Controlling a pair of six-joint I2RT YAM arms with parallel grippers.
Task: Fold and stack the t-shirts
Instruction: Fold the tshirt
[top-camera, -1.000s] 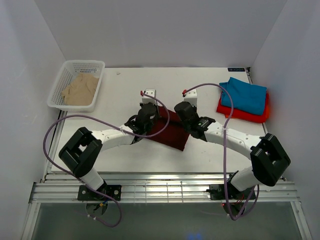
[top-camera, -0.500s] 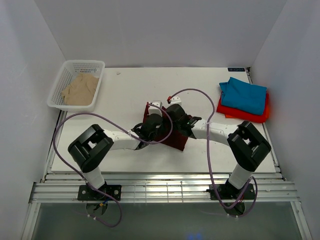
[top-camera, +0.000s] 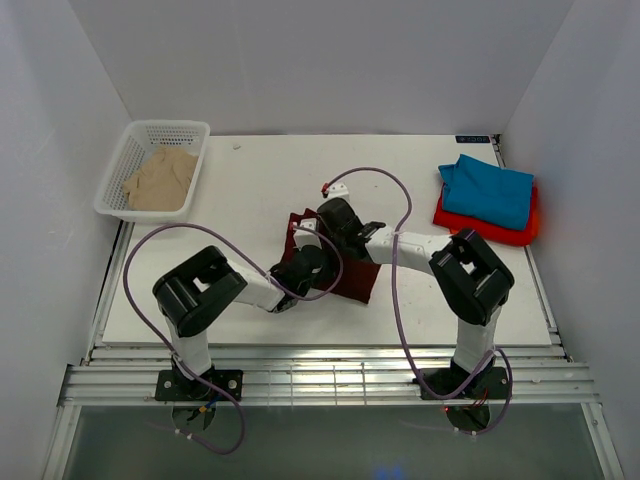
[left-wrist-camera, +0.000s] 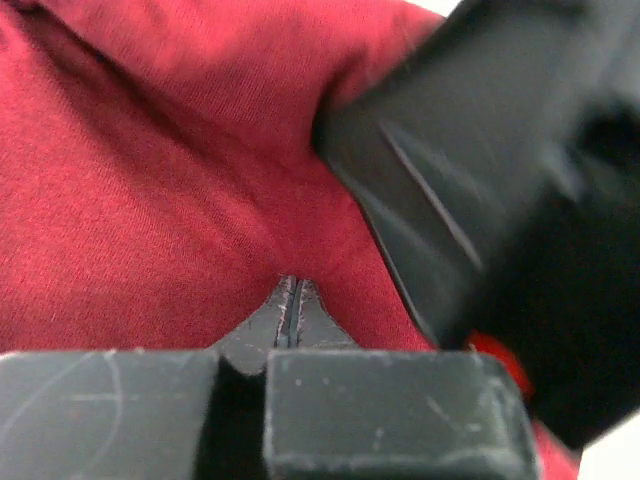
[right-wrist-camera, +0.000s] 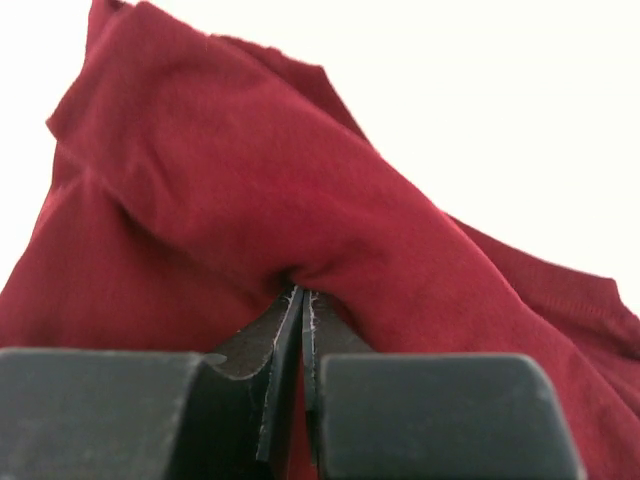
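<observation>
The dark maroon t-shirt (top-camera: 356, 281) lies bunched at the table's middle, with one edge raised at its left (top-camera: 297, 226). Both grippers meet over it. In the left wrist view my left gripper (left-wrist-camera: 290, 300) is shut, the maroon cloth (left-wrist-camera: 150, 230) creasing toward its tips. My right gripper (right-wrist-camera: 303, 300) is shut on a raised fold of the same shirt (right-wrist-camera: 330, 190). From above, the left gripper (top-camera: 312, 264) sits just in front of the right gripper (top-camera: 332, 232). A teal-blue t-shirt (top-camera: 490, 190) lies folded on a red-orange one (top-camera: 492, 233) at the right. A beige t-shirt (top-camera: 160, 178) is in the basket.
The white mesh basket (top-camera: 135, 140) stands at the table's far left corner. The right arm's dark body (left-wrist-camera: 480, 200) fills the right side of the left wrist view, very close. White walls enclose the table on three sides.
Both arms swung inward over the maroon shirt. Both grippers closed on the cloth, and its left edge now stands raised.
</observation>
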